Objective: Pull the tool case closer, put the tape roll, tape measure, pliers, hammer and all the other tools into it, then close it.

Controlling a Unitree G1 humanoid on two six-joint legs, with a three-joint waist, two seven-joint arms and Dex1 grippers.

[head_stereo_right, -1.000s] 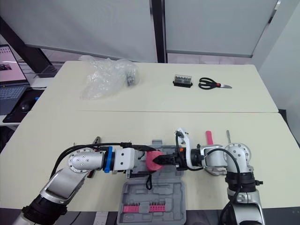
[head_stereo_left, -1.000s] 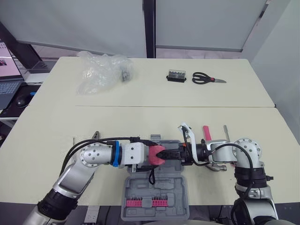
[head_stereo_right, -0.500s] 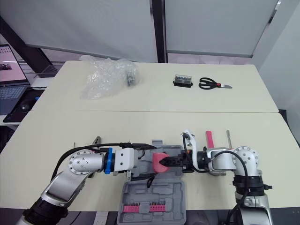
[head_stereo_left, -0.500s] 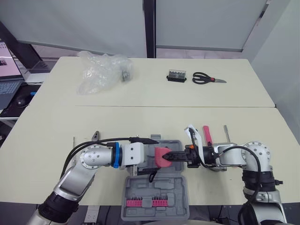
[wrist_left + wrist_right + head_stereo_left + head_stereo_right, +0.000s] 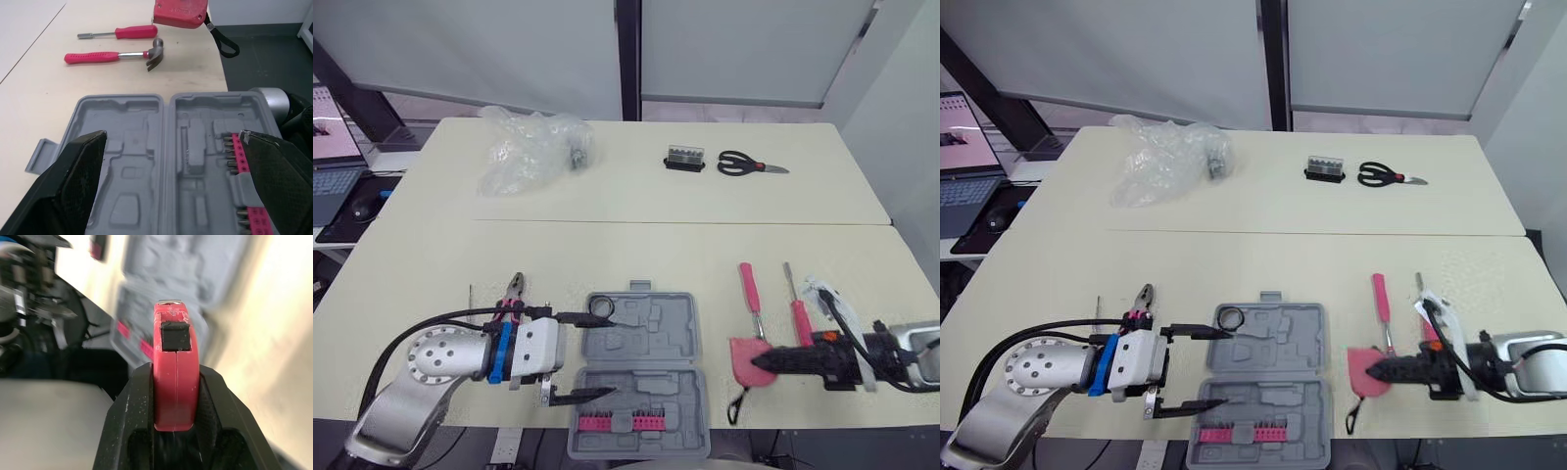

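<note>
The right pincer (image 5: pixel 756 362), reaching level leftward, grips the tape measure (image 5: pixel 740 351) near the bench's (image 5: pixel 636 255) front edge beside the open tool case (image 5: pixel 646 328); the left pincer (image 5: pixel 607 354) gapes wide.

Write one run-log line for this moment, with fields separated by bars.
tool case: open | left gripper: open, at its left | right gripper: shut on tape measure, at its right

Crumpled plastic bag (image 5: pixel 524 152), laptop (image 5: pixel 328 186)

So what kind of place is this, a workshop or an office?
Likely an office or lab room, not a workshop: pale tables pushed together, a laptop and mouse off to the left, roller blinds behind.
</note>
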